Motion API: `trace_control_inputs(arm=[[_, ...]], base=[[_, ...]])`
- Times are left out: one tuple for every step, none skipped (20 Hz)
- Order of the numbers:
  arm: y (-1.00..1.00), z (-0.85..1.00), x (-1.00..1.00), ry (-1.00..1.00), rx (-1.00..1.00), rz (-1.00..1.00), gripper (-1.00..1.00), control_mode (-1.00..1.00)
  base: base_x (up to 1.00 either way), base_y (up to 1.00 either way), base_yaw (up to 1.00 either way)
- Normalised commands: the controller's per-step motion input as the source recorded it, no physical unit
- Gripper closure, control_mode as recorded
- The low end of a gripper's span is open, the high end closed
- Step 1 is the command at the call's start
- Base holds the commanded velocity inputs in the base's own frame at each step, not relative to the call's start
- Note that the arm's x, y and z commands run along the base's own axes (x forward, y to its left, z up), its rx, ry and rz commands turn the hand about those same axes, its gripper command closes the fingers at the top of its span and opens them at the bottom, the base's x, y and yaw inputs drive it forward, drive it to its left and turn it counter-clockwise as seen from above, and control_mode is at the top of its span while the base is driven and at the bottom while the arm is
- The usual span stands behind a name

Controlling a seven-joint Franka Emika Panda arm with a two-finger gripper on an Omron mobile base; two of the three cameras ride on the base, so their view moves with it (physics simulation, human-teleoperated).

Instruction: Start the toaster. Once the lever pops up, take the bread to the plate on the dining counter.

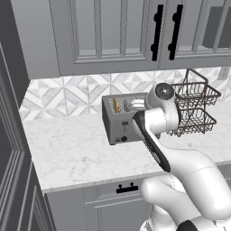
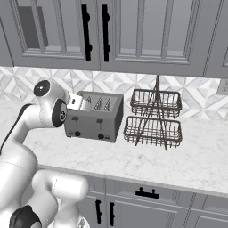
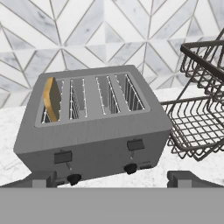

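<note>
left base view: the toaster (image 1: 121, 118) stands on the white worktop (image 1: 76, 153) against the tiled backsplash (image 1: 63, 92), just beside a two-tier wire basket rack (image 1: 195, 104). the bread (image 1: 116, 105) stands upright in the toaster's leftmost slot; the other slots seen here hold nothing. the arm's wrist covers the toaster's right end, and the fingers cannot be made out here.

right base view: the toaster (image 2: 95, 116) shows its front face, with the left lever (image 2: 74, 118) in its upper position above a round knob (image 2: 77, 133). both tiers of the wire basket rack (image 2: 154, 118) hold nothing. the hand hides the toaster's left end.

hand view: the toaster (image 3: 92, 127) lies below the camera; the bread (image 3: 52, 99) sits in the leftmost of four slots, its top edge just above the rim. the left lever (image 3: 62, 157) is up. the gripper (image 3: 112, 179) hovers in front of the toaster's face, its fingertips (image 3: 45, 179) spread wide, holding and touching nothing.
</note>
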Motion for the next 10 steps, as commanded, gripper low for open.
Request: trace_control_inputs(arm=[[0.00,0.00,0.00,0.00,0.00,0.00,-1.00,-1.00],[0.00,0.00,0.00,0.00,0.00,0.00,-1.00,-1.00],[0.00,0.00,0.00,0.00,0.00,0.00,-1.00,-1.00],[0.00,0.00,0.00,0.00,0.00,0.00,-1.00,-1.00],[0.00,0.00,0.00,0.00,0.00,0.00,-1.00,-1.00],[0.00,0.00,0.00,0.00,0.00,0.00,-1.00,-1.00],[0.00,0.00,0.00,0.00,0.00,0.00,-1.00,-1.00],[0.00,0.00,0.00,0.00,0.00,0.00,-1.00,-1.00],[0.00,0.00,0.00,0.00,0.00,0.00,-1.00,-1.00],[0.00,0.00,0.00,0.00,0.00,0.00,-1.00,-1.00]], base=[[0.00,0.00,0.00],[0.00,0.00,0.00],[0.00,0.00,0.00],[0.00,0.00,0.00],[0.00,0.00,0.00],[0.00,0.00,0.00],[0.00,0.00,0.00],[0.00,0.00,0.00],[0.00,0.00,0.00],[0.00,0.00,0.00]])
